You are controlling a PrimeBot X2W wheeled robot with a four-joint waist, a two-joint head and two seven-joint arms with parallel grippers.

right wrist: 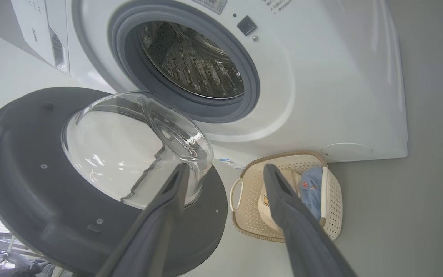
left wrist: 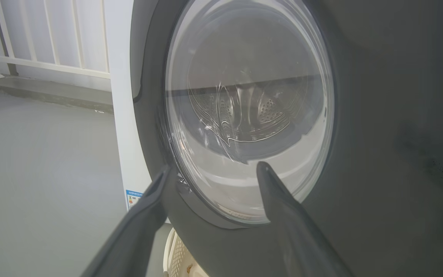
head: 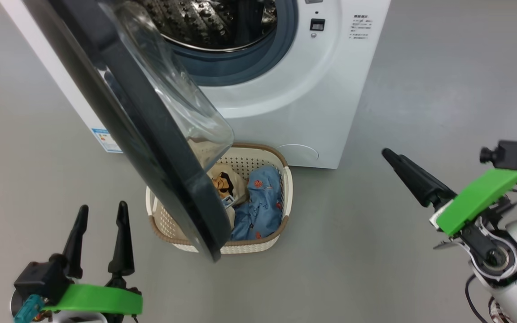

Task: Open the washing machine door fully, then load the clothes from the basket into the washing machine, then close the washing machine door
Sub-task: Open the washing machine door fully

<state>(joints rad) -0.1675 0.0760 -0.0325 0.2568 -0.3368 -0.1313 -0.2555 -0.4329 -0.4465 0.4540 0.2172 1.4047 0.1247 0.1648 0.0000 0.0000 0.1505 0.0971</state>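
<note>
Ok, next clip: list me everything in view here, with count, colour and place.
washing machine: one, white, steel drum exposed, straight ahead
washing machine door: one, black with clear glass bowl, swung open, overhanging the basket
basket: one, cream with brown rim, on the floor before the machine
clothes: two visible, a blue garment and a cream printed garment, in the basket
label: one, blue, machine's lower corner
floor: grey
railing: white, background past the machine's side
left hand: dark fingers, open, empty
right hand: dark fingers, open, empty
</note>
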